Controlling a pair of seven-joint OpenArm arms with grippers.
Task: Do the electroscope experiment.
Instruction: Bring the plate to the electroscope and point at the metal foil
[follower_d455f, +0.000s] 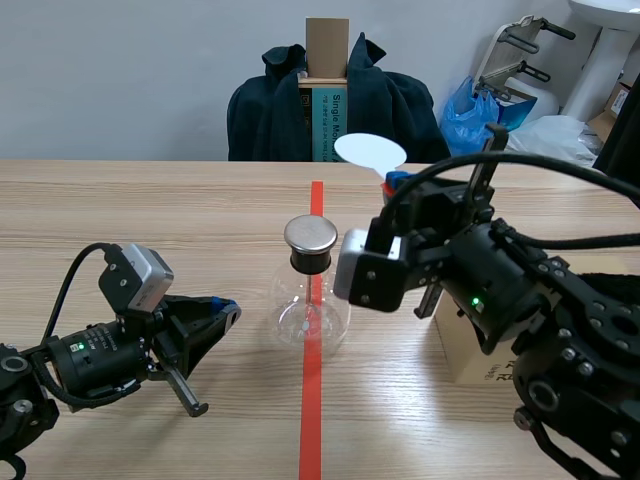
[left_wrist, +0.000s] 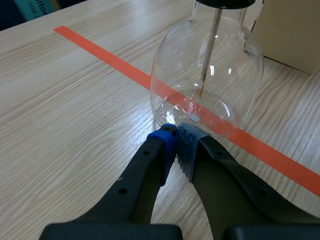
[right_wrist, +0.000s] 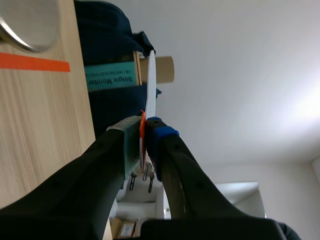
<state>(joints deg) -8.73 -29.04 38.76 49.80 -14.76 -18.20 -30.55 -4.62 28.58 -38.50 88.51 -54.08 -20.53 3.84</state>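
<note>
Right gripper (right_wrist: 144, 131) clamps white oval disc (follower_d455f: 370, 151); left gripper (left_wrist: 176, 137), pinched empty beside round clear glass flask (left_wrist: 205, 85), may nudge and topple it.

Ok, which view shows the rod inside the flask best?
Left wrist view: the rod runs down through the clear flask, close up. The scene view shows it only faintly behind the glass; the right wrist view catches just the metal cap.

Both arms matte black. Left arm (follower_d455f: 90, 355), lower left: silver camera box (follower_d455f: 135, 278), left LED (follower_d455f: 77, 347) green, looped black cable (follower_d455f: 66, 285). Right arm (follower_d455f: 580, 340), lower right: bulkier, grey camera box (follower_d455f: 355, 265), right LED (follower_d455f: 476, 300) green, round bolt caps (follower_d455f: 546, 394). Finger pads (left_wrist: 167, 145): one blue, one grey-green, dotted.
</note>
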